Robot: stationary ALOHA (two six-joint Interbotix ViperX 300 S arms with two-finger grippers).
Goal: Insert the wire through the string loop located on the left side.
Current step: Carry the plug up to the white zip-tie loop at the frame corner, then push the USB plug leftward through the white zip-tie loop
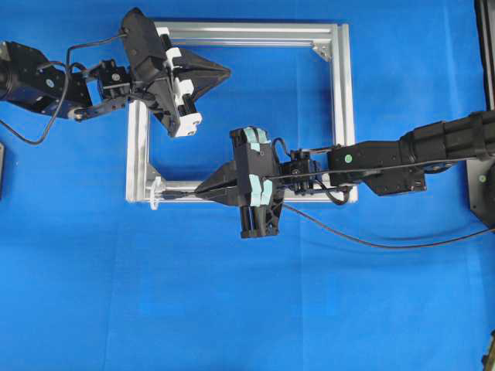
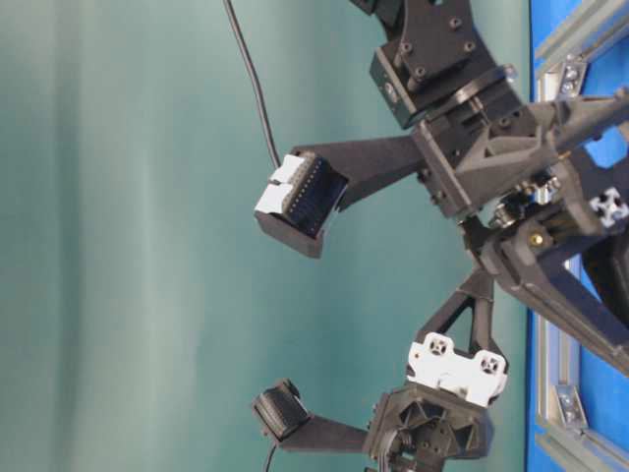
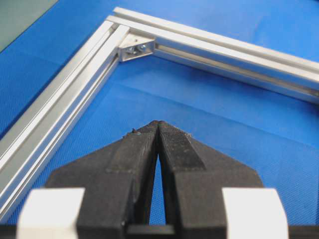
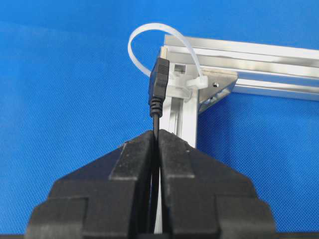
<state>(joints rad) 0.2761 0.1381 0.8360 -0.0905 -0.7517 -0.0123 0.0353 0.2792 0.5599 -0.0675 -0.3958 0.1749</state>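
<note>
In the right wrist view, the right gripper (image 4: 156,133) fills the lower frame, its jaws pressed together on the wire (image 4: 155,121), which rises straight out from between the tips. The wire's black plug (image 4: 159,79) stands just above them, its top at the lower edge of the string loop (image 4: 144,37), which arches whitish over the corner of the aluminium frame (image 4: 239,50) in the upper middle. Overhead, the right arm (image 1: 433,147) reaches in from the right edge toward the frame's lower left corner. The left gripper (image 1: 224,73) hovers at upper left, jaws closed on nothing, well apart from the loop.
</note>
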